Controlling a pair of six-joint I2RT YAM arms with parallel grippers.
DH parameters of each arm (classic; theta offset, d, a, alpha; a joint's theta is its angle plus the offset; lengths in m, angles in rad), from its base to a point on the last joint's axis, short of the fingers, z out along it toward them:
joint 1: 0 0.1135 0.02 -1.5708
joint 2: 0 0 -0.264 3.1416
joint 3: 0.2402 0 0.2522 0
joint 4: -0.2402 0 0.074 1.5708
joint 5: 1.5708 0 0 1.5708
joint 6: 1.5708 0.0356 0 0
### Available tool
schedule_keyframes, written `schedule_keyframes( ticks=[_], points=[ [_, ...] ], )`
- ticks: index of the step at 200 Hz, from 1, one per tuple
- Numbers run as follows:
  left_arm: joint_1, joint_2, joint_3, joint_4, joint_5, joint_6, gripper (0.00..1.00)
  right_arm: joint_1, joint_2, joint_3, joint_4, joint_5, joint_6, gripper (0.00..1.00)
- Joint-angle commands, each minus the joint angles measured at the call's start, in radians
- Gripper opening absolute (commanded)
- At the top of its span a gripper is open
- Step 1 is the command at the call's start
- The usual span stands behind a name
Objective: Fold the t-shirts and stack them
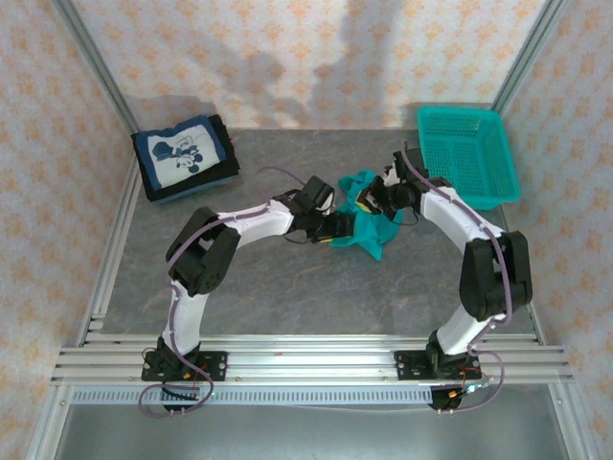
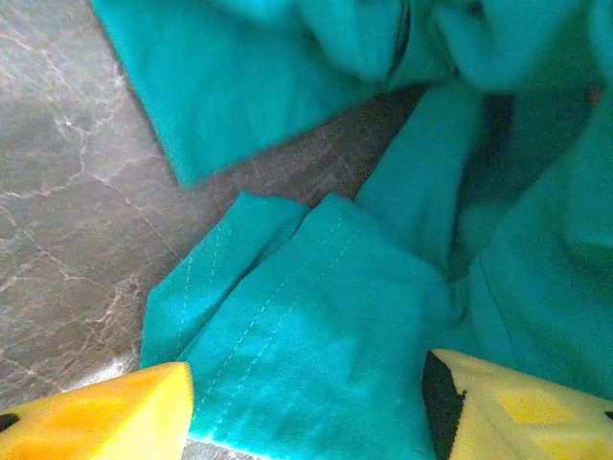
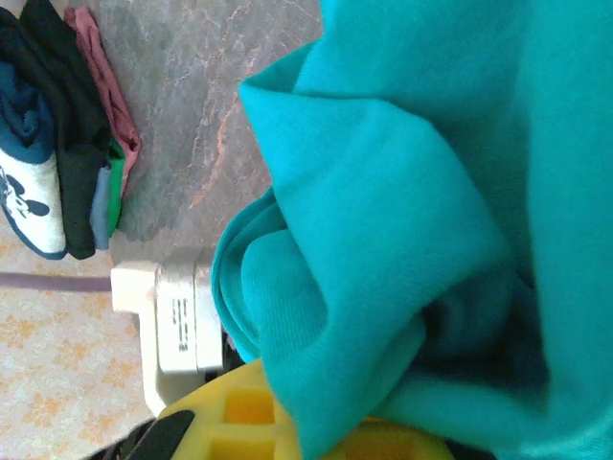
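Left hand (image 2: 306,388) stood open, with the hem of the teal shirt (image 2: 316,326) lying flat just ahead of it; right hand (image 1: 374,200) was clamped shut on its bunched cloth.

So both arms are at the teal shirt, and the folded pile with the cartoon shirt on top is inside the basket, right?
Not quite. The folded pile sits on the table in the far left corner, not inside the teal mesh basket at far right; the top view shows it. The rest is right.
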Motion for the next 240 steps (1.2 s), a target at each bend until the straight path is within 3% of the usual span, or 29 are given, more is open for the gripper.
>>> schedule_keyframes(
  ticks=[1,32,49,71,99,140,240],
  points=[
    [-0.013,0.058,0.056,-0.06,-0.055,0.019,0.65,-0.006,0.027,0.054,0.037,-0.034,0.038,0.07],
    [-0.057,0.178,0.229,-0.234,-0.127,0.077,0.63,-0.012,0.014,0.058,0.022,-0.034,0.033,0.13],
    [-0.059,0.2,0.246,-0.258,-0.157,0.067,0.58,-0.018,0.0,0.065,-0.003,-0.042,0.018,0.29],
    [-0.068,0.221,0.28,-0.268,-0.165,0.067,0.31,-0.03,-0.043,0.071,-0.068,-0.003,-0.018,0.52],
    [-0.07,0.198,0.277,-0.295,-0.172,0.083,0.01,-0.077,-0.106,0.094,-0.279,0.172,-0.127,0.65],
    [-0.032,0.009,0.126,-0.21,-0.168,0.045,0.0,-0.132,-0.117,0.056,-0.354,0.353,-0.172,0.67],
    [0.018,-0.353,0.006,-0.223,-0.159,0.007,0.0,-0.117,0.134,-0.005,-0.145,0.414,-0.107,0.51]
  ],
)
